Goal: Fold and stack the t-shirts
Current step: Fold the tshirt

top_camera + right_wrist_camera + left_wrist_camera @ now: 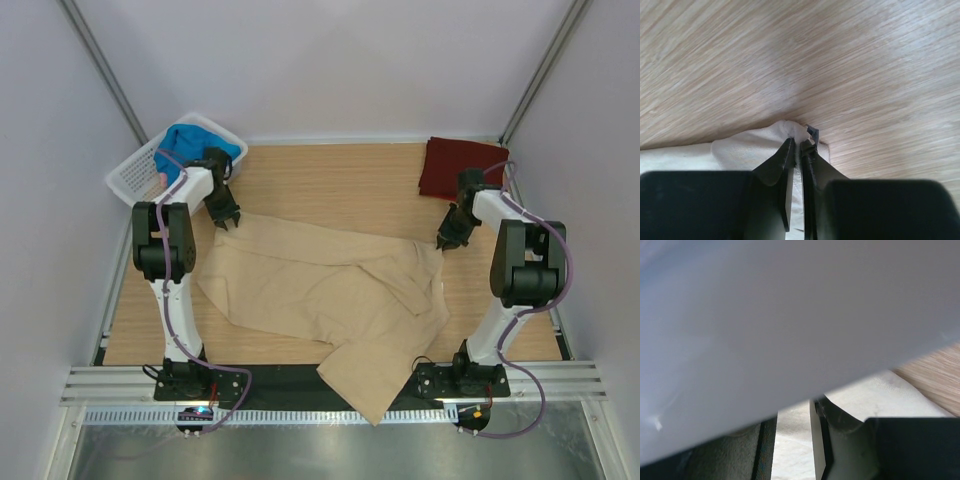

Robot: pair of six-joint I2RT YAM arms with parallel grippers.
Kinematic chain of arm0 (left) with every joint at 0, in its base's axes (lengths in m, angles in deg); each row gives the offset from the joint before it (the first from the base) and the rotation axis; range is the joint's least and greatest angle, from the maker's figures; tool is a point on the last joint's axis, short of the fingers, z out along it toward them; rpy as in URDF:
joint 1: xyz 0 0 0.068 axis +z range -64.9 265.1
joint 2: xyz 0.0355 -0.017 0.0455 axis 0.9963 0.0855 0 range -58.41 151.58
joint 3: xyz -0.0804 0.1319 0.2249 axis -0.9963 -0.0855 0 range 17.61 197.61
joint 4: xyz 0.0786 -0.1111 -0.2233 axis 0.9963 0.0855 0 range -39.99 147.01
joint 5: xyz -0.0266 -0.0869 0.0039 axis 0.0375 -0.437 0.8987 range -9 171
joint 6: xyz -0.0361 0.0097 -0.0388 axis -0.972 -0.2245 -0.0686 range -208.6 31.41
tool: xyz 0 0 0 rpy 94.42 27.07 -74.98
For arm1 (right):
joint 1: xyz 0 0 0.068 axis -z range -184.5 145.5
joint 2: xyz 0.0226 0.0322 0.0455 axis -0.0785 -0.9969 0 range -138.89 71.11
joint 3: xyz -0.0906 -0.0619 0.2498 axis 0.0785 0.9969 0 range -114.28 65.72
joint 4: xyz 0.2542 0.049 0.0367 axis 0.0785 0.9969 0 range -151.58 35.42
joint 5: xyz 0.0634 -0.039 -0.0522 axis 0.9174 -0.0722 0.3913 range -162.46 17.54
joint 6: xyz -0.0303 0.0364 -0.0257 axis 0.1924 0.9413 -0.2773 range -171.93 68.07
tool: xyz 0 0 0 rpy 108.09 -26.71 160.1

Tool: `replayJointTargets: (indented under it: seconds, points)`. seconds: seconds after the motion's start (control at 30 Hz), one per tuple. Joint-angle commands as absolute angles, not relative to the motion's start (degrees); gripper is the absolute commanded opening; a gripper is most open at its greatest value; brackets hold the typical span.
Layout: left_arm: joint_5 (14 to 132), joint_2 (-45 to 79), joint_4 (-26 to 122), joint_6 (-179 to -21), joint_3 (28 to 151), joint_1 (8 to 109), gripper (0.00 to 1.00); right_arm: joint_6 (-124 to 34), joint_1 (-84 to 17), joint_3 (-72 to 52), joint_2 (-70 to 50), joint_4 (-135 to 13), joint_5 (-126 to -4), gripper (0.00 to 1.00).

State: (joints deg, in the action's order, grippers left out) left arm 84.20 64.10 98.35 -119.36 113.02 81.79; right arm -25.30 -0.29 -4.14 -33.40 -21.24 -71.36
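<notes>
Black fingers [780, 165] of the right gripper [799, 142] are pinched on a corner of the tan t-shirt [320, 290], which spreads from there across to the left gripper [225, 213]. That one sits at the opposite corner; perhaps cloth lies between its jaws, but I cannot tell its grip.

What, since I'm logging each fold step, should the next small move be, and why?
Probably pull the far right corner a little further right, to straighten the tan shirt. The right gripper is shut on its far right corner; the left gripper sits at the far left corner, grip unclear. The shirt lies spread, rumpled.
</notes>
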Motion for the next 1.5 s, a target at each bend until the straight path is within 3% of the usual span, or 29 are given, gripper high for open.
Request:
replayJointTargets:
  seconds: [0.0, 0.13, 0.2, 0.33, 0.4, 0.57, 0.8, 0.97, 1.47]
  points:
    - [85.6, 66.3, 103.0, -119.3, 111.3, 81.7, 0.33, -25.9, 0.9, -4.5, -32.0, -21.0, -75.4, 0.15]
    - [86.6, 66.5, 102.8, -119.5, 110.2, 81.7, 0.33, -25.5, 2.2, -5.1, -30.0, -19.2, -78.3, 0.11]
    - [86.7, 66.7, 102.5, -119.5, 109.5, 81.7, 0.33, -24.8, 3.0, -4.9, -29.1, -19.0, -78.9, 0.01]
    - [86.5, 67.3, 102.2, -119.6, 109.5, 81.7, 0.33, -22.9, 4.0, -3.4, -29.1, -21.6, -76.2, 0.01]
    - [86.2, 67.4, 102.2, -119.2, 109.5, 81.7, 0.32, -23.1, 3.9, -3.6, -31.0, -21.8, -71.2, 0.04]
    - [86.7, 67.3, 102.3, -118.7, 108.8, 81.7, 0.32, -23.9, 3.9, -4.7, -32.1, -20.3, -74.1, 0.29]
    - [86.5, 66.8, 101.8, -118.7, 108.2, 81.6, 0.32, -26.6, 3.9, -5.8, -30.8, -18.2, -77.4, 0.22]
    - [86.4, 67.0, 102.0, -118.7, 108.5, 81.7, 0.32, -29.2, 3.9, -8.3, -30.4, -15.1, -76.9, 0.3]
    - [86.0, 66.7, 102.0, -118.5, 108.8, 81.7, 0.32, -31.4, 1.9, -12.9, -32.2, -8.6, -75.9, 0.29]
